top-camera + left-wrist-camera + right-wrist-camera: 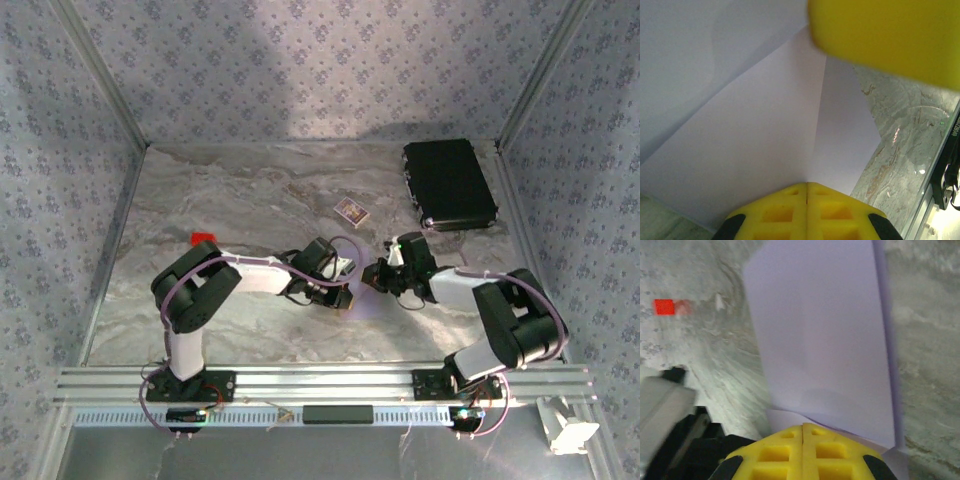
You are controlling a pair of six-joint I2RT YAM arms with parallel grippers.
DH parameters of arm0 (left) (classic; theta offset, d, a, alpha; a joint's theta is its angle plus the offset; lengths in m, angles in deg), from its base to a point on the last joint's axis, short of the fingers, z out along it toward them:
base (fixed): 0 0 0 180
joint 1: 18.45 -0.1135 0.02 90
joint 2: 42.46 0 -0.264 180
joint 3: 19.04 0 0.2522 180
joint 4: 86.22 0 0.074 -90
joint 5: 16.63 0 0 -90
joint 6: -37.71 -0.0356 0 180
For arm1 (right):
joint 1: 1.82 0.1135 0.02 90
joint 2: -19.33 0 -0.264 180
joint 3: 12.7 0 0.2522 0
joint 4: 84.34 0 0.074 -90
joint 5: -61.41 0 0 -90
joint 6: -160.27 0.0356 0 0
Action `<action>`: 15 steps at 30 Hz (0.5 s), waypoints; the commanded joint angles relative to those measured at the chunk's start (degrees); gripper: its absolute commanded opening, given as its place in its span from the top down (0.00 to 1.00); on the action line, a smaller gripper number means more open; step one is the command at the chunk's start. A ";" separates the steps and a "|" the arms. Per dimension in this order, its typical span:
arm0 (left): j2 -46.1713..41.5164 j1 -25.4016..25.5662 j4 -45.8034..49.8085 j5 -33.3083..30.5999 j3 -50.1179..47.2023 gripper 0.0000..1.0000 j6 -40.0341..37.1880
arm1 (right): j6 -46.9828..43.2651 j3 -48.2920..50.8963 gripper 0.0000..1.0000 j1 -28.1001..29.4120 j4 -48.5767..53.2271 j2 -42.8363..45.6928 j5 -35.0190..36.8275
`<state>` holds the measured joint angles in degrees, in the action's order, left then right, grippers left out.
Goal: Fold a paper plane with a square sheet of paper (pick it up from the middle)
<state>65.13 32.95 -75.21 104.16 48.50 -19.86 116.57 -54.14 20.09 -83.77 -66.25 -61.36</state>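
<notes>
A grey marbled table (230, 200) sits between floral-papered walls (300, 60). The left gripper (806, 187) and right gripper (802, 427) each pinch the creased lilac sheet (765, 130), jaws closed.

Marbled grey worktop (230, 190) under my top camera, boxed in by patterned wallpaper walls (300, 60). Black case (449, 184) at 1 o'clock, lying flat, closed, close to right wall. Small patterned card (351, 211) at 12 o'clock just above centre, flat, slightly skewed, well apart from case. Small red block (203, 239) at 9 o'clock; I see it too on right wrist feed at 10 o'clock (663, 306), blurred. Aluminium rail (330, 382) along near edge at 6 o'clock. White item (566, 425) at 5 o'clock, off worktop; cannot identify.
</notes>
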 commanded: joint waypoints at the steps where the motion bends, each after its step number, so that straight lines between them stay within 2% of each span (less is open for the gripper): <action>1: 0.61 0.10 8.10 -4.16 -1.55 1.00 -0.91 | 0.67 1.31 0.99 -0.31 -0.37 -3.28 1.24; 5: -0.98 0.10 7.85 -4.09 -1.07 1.00 -0.24 | -0.45 2.32 1.00 -1.14 1.41 -5.18 3.56; 15: -3.85 0.05 8.28 -4.29 4.95 0.99 2.23 | 0.89 3.51 1.00 -0.74 0.28 -4.86 4.12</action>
<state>63.04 32.92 -68.34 100.49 50.95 -18.55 117.38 -52.57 19.44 -87.42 -69.70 -62.06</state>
